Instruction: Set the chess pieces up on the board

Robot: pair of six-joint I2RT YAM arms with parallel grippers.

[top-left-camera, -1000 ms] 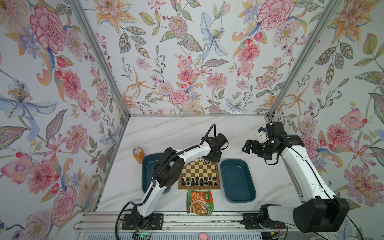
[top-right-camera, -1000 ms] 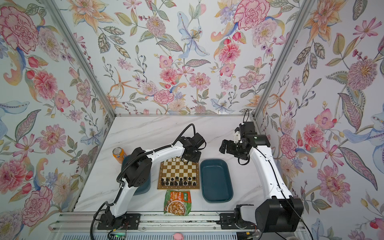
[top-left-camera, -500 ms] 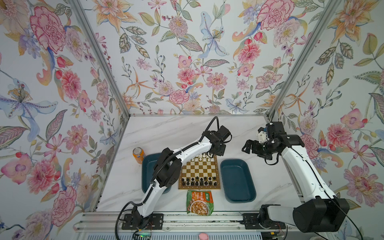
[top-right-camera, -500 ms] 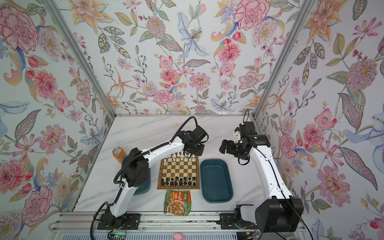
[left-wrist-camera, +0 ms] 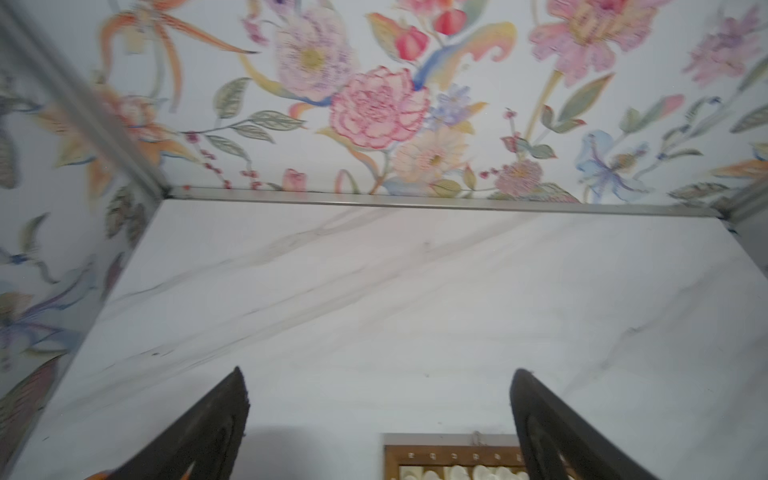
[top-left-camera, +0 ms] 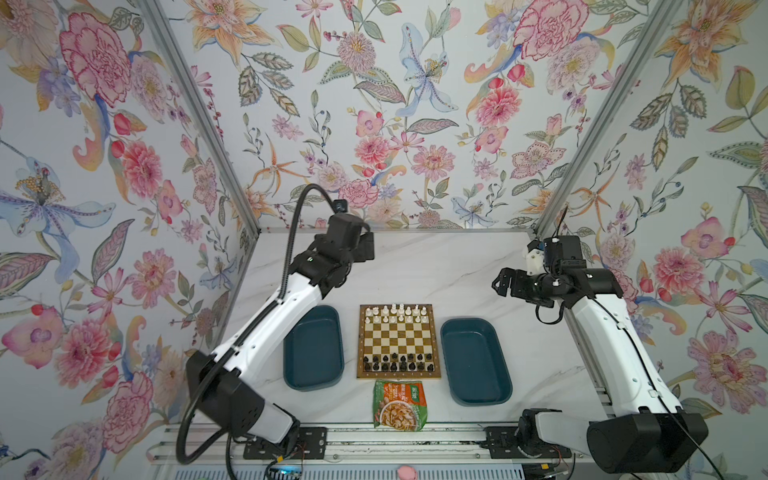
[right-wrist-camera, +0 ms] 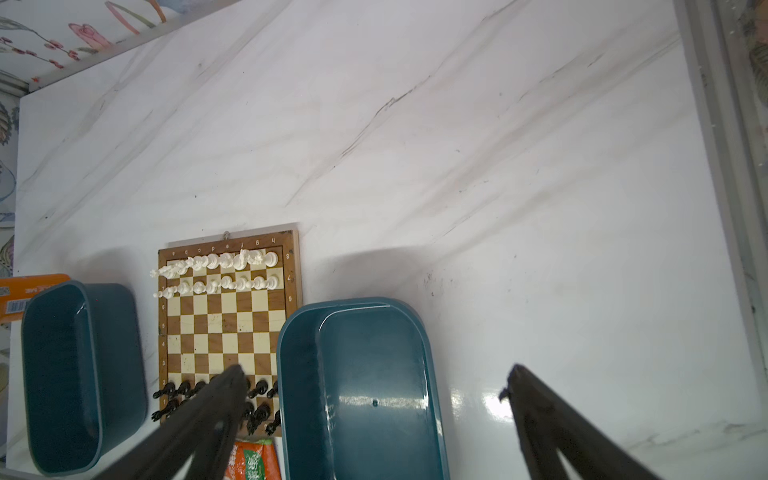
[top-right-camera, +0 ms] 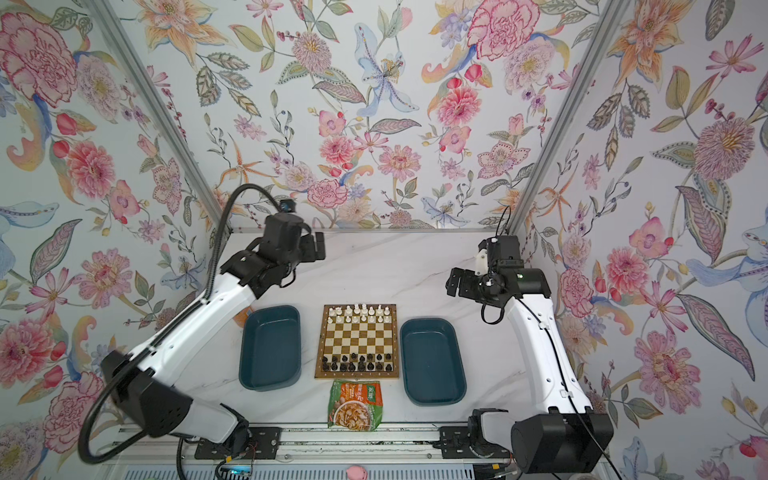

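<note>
The square brown-and-cream wooden chessboard point(top-left-camera: 399, 341) is seen at lower centre in both top views. Small white plastic chess pieces point(top-left-camera: 398, 314) are ranged on its two upper rows and black pieces point(top-left-camera: 398, 363) on its two lower rows. The left gripper point(top-left-camera: 366, 248), a second ago lowered over the white rows, is now raised to the upper left, spread and empty. The right gripper point(top-left-camera: 502, 282) has risen slightly at right, released.
</note>
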